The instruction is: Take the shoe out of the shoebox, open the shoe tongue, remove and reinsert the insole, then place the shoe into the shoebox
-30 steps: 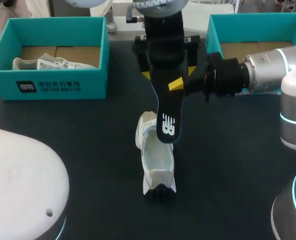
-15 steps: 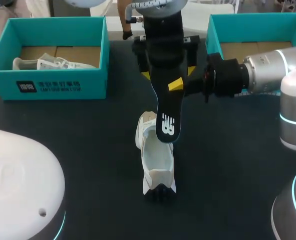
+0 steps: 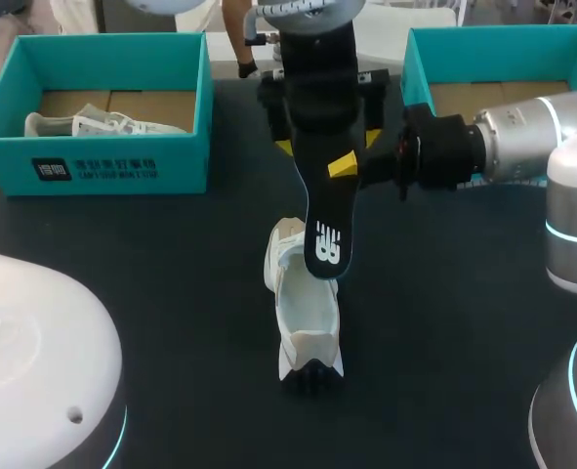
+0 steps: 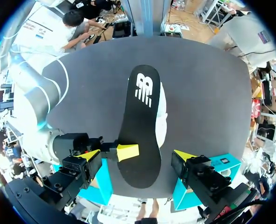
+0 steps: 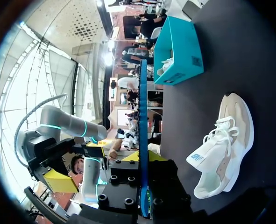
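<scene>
Table w/ shoe; R jaws pinch insole above.

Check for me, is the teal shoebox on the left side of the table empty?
No, a white shoe lies inside the left shoebox, on its cardboard lining.

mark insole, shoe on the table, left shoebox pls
insole (image 3: 324,210), head view, middle of its black face
shoe (image 3: 306,311), head view, its pale inside
left shoebox (image 3: 185,164), head view, bare part of the teal front wall
</scene>
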Controlling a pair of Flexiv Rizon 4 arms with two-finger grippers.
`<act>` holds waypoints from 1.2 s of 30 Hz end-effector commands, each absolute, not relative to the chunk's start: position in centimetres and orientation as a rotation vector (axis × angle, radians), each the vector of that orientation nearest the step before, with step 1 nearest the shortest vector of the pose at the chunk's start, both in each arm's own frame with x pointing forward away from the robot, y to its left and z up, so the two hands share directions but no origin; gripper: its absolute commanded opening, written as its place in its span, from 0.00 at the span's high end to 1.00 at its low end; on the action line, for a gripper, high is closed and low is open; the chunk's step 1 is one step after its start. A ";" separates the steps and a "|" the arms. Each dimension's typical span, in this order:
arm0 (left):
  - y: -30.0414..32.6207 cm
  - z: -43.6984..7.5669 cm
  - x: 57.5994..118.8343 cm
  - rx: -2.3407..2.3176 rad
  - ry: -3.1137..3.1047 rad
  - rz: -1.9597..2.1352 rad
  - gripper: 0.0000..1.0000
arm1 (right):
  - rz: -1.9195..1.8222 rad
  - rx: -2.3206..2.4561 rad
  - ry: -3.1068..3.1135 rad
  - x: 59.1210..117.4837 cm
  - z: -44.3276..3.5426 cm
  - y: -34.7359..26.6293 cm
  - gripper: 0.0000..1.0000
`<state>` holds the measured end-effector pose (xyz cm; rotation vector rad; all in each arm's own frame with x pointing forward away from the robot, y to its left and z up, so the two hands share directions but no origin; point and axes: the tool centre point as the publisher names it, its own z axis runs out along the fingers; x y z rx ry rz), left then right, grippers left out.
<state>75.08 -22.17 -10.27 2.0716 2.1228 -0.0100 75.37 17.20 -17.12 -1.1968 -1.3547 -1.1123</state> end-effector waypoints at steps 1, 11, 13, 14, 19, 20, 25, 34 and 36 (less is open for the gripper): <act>-22.2 -10.3 75.2 2.072 2.123 -0.009 0.00 | -1.113 -1.199 -1.354 75.4 -17.2 17.3 1.00; -21.0 -10.6 75.8 2.033 2.085 -0.408 0.00 | -1.113 -1.199 -1.354 75.4 -17.2 17.3 1.00; -20.8 -10.8 75.9 2.007 2.086 -0.472 0.00 | -1.113 -1.199 -1.354 75.4 -17.2 17.3 1.00; -20.7 -10.8 75.9 2.012 2.065 -0.513 0.00 | -1.113 -1.199 -1.354 75.4 -17.2 17.3 1.00; -20.1 -10.6 75.6 1.962 2.011 -0.664 0.00 | -1.113 -1.199 -1.354 75.4 -17.2 17.3 1.00; -20.0 -10.6 75.5 1.945 1.993 -0.699 0.00 | -1.113 -1.199 -1.354 75.4 -17.2 17.3 1.00; -19.5 -9.9 74.7 1.889 1.912 -0.906 0.00 | -1.113 -1.199 -1.354 75.4 -17.2 17.3 1.00; -19.1 -9.3 73.8 1.796 1.878 -1.029 0.00 | -1.113 -1.199 -1.354 75.4 -17.2 17.3 1.00; -19.1 -9.3 73.8 1.796 1.878 -1.029 0.00 | -1.113 -1.199 -1.354 75.4 -17.2 17.3 1.00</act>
